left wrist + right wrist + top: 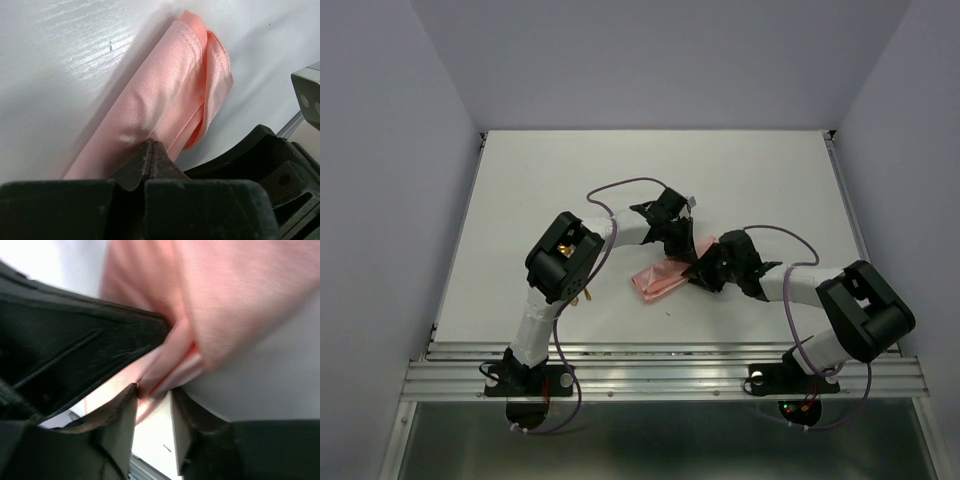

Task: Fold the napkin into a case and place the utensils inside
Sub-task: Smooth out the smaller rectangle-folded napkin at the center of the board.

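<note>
Napkin [660,278] lies on the white surface [540,190] as a narrow, layered strip, its long axis running diagonally from near-left to far-right. Both arms crowd its far-right end. The left end effector [151,152] sits on the napkin's far side with its jaws pressed together and their tips against the cloth. Whether a layer is pinched between them cannot be told. The right end effector [153,390] stands at the napkin's near-right side, jaws apart, with a loose fold of cloth right at its fingertips but not clamped. I judge that this fold is the thing to catch next, and the right arm is nearer to it. Gold glints well off the napkin's near-left end, under the left arm, are likely the 2 utensils [582,297], mostly hidden and not yet inside.
</note>
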`<state>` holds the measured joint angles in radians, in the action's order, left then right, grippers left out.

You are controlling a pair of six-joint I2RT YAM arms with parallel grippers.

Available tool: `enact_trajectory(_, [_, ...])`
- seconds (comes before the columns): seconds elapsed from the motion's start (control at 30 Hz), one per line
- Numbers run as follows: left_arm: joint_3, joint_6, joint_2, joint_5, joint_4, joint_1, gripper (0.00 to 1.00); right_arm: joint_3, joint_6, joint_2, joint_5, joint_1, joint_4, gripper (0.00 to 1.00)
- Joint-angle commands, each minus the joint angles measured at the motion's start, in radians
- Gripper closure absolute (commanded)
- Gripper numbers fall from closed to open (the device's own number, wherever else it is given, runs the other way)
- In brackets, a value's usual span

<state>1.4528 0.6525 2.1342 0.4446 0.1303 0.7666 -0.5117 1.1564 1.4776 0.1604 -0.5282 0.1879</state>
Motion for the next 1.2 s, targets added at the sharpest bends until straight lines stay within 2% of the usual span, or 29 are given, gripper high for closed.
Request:
enact_trajectory(0.0, [-0.022, -0.005, -0.049, -0.049, 0.02, 0.005, 1.0, 0.018, 0.008, 0.029, -0.105, -0.01, -0.084, 0.67])
enact_trajectory(0.07, [-0.023, -0.005, -0.053, -0.053, 0.019, 0.005, 1.0, 0.013, 0.003, 0.033, -0.122, -0.01, -0.088, 0.81])
enact_trajectory(0.23, [-0.032, -0.004, -0.089, -0.061, 0.023, 0.005, 1.0, -0.005, -0.029, 0.053, -0.15, -0.01, -0.091, 0.98])
enact_trajectory(0.4, [-0.028, -0.011, -0.144, -0.063, 0.048, 0.003, 1.0, -0.013, -0.107, 0.047, -0.156, -0.001, -0.091, 0.99])
enact_trajectory(0.43, [-0.026, -0.014, -0.152, -0.061, 0.06, 0.003, 0.98, -0.013, -0.124, 0.043, -0.186, -0.001, -0.091, 0.99])
enact_trajectory(0.53, [-0.014, -0.034, -0.181, -0.058, 0.097, 0.003, 0.79, -0.011, -0.177, 0.026, -0.193, 0.019, -0.087, 0.99])
enact_trajectory(0.67, [-0.005, -0.071, -0.218, -0.053, 0.137, 0.002, 0.74, -0.027, -0.248, 0.039, -0.179, 0.028, -0.073, 0.99])
enact_trajectory(0.83, [-0.055, -0.106, -0.295, -0.095, 0.187, -0.012, 0.75, -0.068, -0.388, 0.065, -0.125, 0.037, -0.053, 0.99])
enact_trajectory(0.9, [-0.097, -0.111, -0.318, -0.103, 0.183, -0.035, 0.8, -0.083, -0.454, 0.079, -0.101, 0.056, -0.051, 0.99])
enact_trajectory(0.93, [-0.138, -0.114, -0.33, -0.103, 0.169, -0.044, 0.87, -0.1, -0.512, 0.085, -0.082, 0.065, -0.051, 0.99])
enact_trajectory(1.03, [-0.193, -0.12, -0.326, -0.101, 0.149, -0.067, 0.97, -0.142, -0.604, 0.118, -0.027, 0.103, -0.051, 0.99])
enact_trajectory(1.17, [-0.224, -0.113, -0.31, -0.103, 0.097, -0.069, 0.99, -0.178, -0.655, 0.154, 0.024, 0.132, -0.059, 0.99])
